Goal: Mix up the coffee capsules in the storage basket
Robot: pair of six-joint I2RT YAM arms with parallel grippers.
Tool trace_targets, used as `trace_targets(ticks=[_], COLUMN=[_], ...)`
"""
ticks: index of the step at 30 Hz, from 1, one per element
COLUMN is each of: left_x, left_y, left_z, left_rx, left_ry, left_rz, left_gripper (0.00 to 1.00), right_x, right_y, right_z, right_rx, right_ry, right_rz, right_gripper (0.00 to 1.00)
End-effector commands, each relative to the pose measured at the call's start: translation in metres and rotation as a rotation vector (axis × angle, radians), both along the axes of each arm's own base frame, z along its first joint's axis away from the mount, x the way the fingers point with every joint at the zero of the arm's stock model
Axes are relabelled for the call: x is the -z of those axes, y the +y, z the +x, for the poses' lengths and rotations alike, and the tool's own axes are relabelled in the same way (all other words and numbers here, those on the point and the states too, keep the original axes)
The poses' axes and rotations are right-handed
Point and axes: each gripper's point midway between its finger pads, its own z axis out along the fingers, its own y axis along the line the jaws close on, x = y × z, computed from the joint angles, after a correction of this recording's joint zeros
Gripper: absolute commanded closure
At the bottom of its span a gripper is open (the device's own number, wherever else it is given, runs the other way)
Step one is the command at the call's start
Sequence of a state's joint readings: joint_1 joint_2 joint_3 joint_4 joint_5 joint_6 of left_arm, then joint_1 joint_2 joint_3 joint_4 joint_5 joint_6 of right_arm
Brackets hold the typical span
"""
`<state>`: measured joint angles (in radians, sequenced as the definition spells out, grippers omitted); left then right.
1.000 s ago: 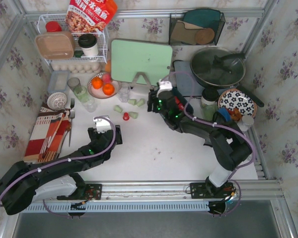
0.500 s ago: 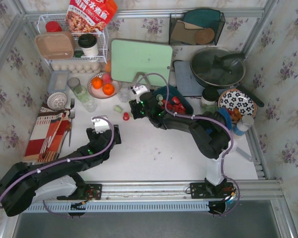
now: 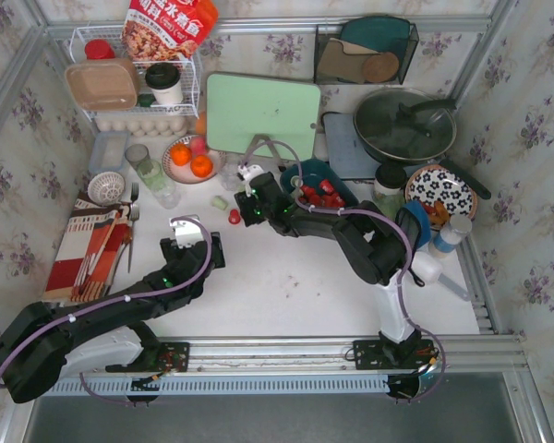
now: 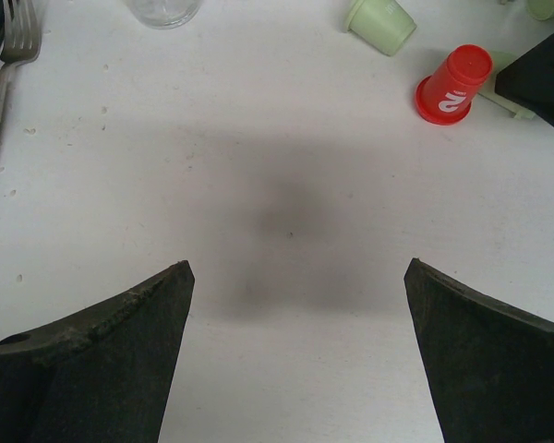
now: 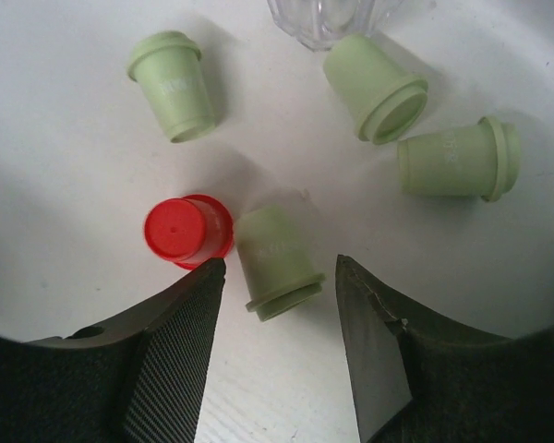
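Several loose coffee capsules lie on the white table left of the storage basket [image 3: 293, 173]. The teal basket holds red capsules [image 3: 324, 192]. My right gripper [image 5: 279, 263] is open and low over the table. A pale green capsule [image 5: 275, 260] lies on its side between its fingers with a gap at each side. A red capsule [image 5: 186, 231] stands just off the left fingertip. More green capsules [image 5: 172, 85] [image 5: 377, 88] [image 5: 457, 157] lie beyond. My left gripper [image 4: 295, 277] is wide open over bare table, apart from the red capsule [image 4: 453, 85] ahead of it.
A clear glass [image 5: 328, 18] stands just past the capsules. A plate of oranges [image 3: 190, 159], a green cutting board [image 3: 261, 113] and a lidded pan [image 3: 404, 125] line the back. A patterned plate [image 3: 440, 189] sits at the right. Cutlery on a striped cloth [image 3: 88, 245] lies left.
My right arm has swung left from over the basket to the loose capsules, and its jaws have narrowed around a green one. The left arm has not moved.
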<state>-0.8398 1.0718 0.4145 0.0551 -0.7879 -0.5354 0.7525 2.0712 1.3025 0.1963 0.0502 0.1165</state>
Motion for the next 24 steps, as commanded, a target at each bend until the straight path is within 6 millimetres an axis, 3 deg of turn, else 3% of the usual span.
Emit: trace_targets(ticks=[1,9,14,17,24], left_x=[-0.003,-0.003,-0.002,-0.002,-0.002], left_y=[-0.001,-0.002,-0.002,-0.001,-0.001], left_z=[0.003,0.003,0.003,0.003,0.003], left_rx=[-0.009,-0.008,-0.007,-0.007,-0.008], left_ry=[-0.013,-0.011,-0.008,-0.007,-0.007], left_rz=[-0.017,-0.018,-0.018,-0.018,-0.019], left_gripper=[0.01,0.01,0.01,0.01,0.01], right_x=[0.012,0.029,0.03,0.023,-0.01], right_y=[-0.002,-0.006,-0.006,-0.006,-0.008], right_z=[0.004,0.002,0.001,0.001,0.001], right_rx=[0.004,0.004,0.002,-0.001,0.016], right_ry=[0.004,0.032,0.034,0.024,-0.033], right_rz=[-0.052,-0.088,-0.091,-0.081,-0.032], right_gripper=[0.42,0.47,0.58,0.65,0.66])
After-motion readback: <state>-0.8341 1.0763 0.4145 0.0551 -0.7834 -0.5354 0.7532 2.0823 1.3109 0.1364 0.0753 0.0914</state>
